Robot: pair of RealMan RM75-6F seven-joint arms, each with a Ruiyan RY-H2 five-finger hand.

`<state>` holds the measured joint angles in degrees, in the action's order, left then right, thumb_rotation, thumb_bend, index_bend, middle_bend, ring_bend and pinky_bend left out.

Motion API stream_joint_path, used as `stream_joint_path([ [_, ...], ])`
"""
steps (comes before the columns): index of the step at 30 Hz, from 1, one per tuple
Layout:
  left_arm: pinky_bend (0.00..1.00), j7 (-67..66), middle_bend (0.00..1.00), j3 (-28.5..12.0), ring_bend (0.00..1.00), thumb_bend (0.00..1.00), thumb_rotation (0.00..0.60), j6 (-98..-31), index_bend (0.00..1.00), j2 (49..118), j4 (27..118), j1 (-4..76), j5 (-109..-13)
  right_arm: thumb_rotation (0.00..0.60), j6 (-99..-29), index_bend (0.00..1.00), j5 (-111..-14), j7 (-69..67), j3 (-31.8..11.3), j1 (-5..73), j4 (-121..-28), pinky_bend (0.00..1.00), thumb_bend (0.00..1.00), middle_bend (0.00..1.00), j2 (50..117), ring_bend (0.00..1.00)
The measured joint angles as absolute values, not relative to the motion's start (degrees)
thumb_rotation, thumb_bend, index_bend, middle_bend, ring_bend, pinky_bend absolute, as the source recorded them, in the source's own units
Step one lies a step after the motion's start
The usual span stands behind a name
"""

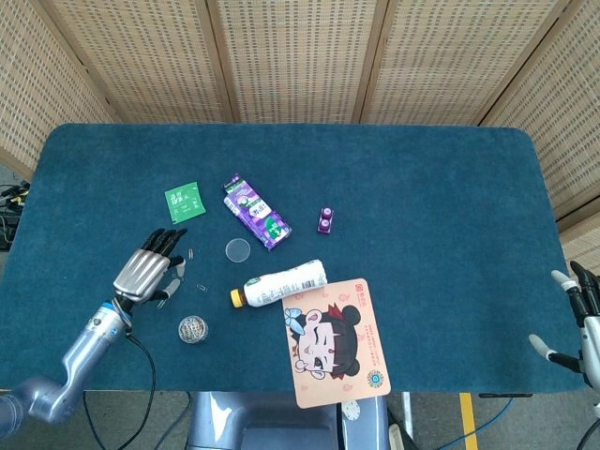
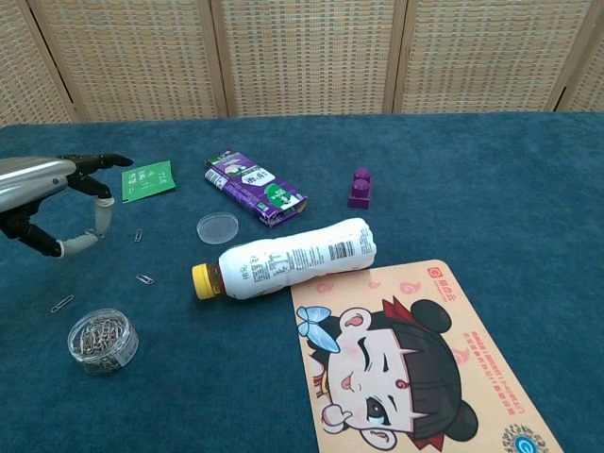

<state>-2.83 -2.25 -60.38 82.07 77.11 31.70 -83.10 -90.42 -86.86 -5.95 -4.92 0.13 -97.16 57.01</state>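
Hovering above the table (image 2: 491, 179), the left robot hand (image 2: 47, 203) holds a paperclip, thumb and index fingertips pinched together. Nearest, below it: one jar of paperclips (image 2: 102, 339). Three loose paperclips (image 2: 144, 278) lie under and beside it. Beyond its fingertips, one green packet (image 2: 149, 180). The right robot hand (image 1: 579, 319) is cut off; it is open and empty.

teal table (image 1: 422, 206), purple carton (image 2: 257, 188), yellow-capped bottle (image 2: 293, 256)

bottle (image 2: 288, 258) lies between lid (image 2: 217, 227) and mat (image 2: 420, 363) — clip tub (image 2: 102, 339) far left.
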Motion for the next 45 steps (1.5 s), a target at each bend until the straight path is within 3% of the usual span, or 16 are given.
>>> stream_joint_path([
  [10,0.00,-2.41,0.00,6.24,0.00,0.45,0.600,-67.48,0.69,79.65,80.68,27.81,-95.39,0.600,-90.62,0.12,-87.47,-5.81,-4.68,0.08,-97.19,0.00,0.00,0.00,57.06,0.00],
  [28,0.00,-2.53,0.00,7.52,0.00,0.45,0.600,-66.31,0.69,81.96,79.37,27.10,-96.29,0.600,-91.01,0.12,-87.39,-6.89,-4.79,-0.14,-97.11,0.00,0.00,0.00,56.69,0.00],
  [30,0.00,-2.41,0.00,7.56,0.00,0.45,0.600,-66.26,0.64,82.18,79.23,27.09,-96.42,0.600,-91.08,0.12,-87.48,-6.94,-4.78,-0.16,-97.13,0.00,0.00,0.00,56.68,0.00],
  [35,0.00,-2.22,0.00,7.41,0.00,0.39,0.600,-66.46,0.36,82.43,79.02,27.10,-96.67,0.600,-91.13,0.12,-87.49,-7.03,-4.80,-0.17,-97.10,0.00,0.00,0.00,56.67,0.00],
  [45,0.00,0.07,0.00,6.98,0.00,0.37,0.600,-68.28,0.33,81.33,80.11,26.96,-97.25,0.600,-91.32,0.12,-87.54,-7.24,-4.83,-0.25,-97.09,0.00,0.00,0.00,56.62,0.00],
])
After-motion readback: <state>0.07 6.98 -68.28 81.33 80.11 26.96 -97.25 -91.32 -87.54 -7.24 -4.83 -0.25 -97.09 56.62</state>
